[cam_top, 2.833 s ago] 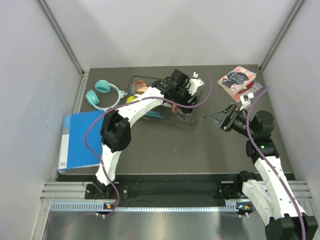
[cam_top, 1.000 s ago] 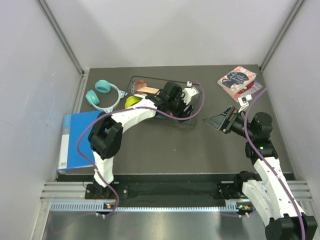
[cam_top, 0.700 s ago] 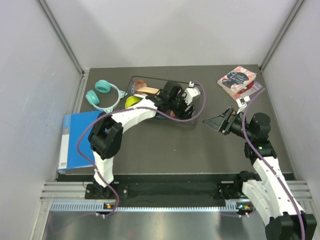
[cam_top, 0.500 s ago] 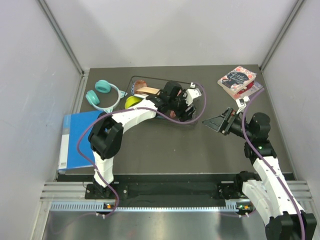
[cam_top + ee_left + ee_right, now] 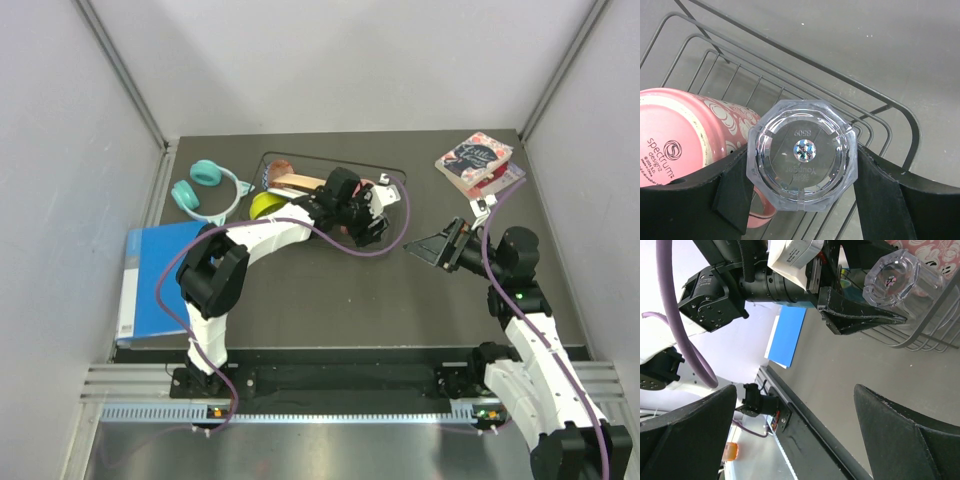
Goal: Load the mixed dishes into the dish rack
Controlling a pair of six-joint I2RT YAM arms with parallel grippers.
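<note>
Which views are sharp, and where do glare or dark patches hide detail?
Left wrist: glass and mug sharp, print legible; left fingers near-black, featureless. Right wrist: frame tilted, right fingers dark silhouettes, glass sharp beyond. Top: even light, faint sheen on the steel strip.

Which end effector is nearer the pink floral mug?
Left end effector, holding a clear faceted glass beside the pink floral mug; the right end effector hovers open outside the black wire rack.
</note>
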